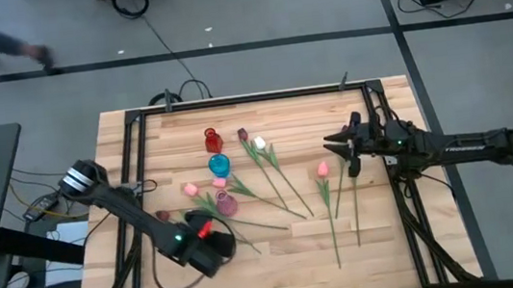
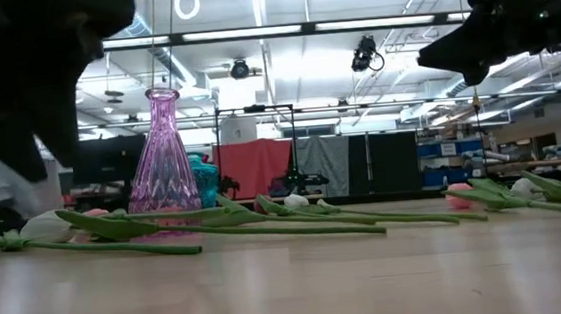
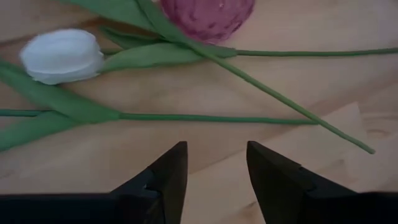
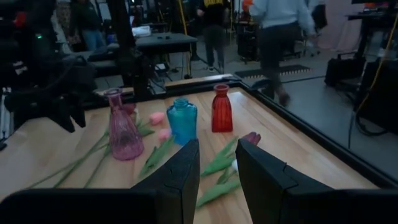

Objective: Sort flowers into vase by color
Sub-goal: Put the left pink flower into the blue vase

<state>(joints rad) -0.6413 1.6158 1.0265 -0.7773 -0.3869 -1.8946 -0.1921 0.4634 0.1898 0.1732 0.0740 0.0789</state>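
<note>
Artificial tulips lie flat on the wooden table. A white tulip [image 3: 62, 56] and two green stems [image 3: 211, 117] lie just beyond my open left gripper [image 3: 214, 149], which hovers low near the table's near-left part [image 1: 211, 241], close to the pink vase [image 3: 208, 15]. Pink tulips [image 1: 190, 188] lie by the vases; a maroon tulip [image 4: 252, 138], a white tulip [image 1: 259, 144] and a pink tulip [image 1: 322, 168] lie mid-table. My right gripper [image 4: 217, 149] is open and raised above the table's right part [image 1: 334, 143], pointing toward the vases.
Three vases stand upright in a row mid-table: red [image 1: 213, 139] farthest, blue [image 1: 218, 165], pink [image 1: 227, 203] nearest. A black frame [image 1: 137, 114] runs along the table's edges. Bare wood [image 1: 289, 257] lies along the near edge. People [image 4: 280, 37] walk in the room beyond.
</note>
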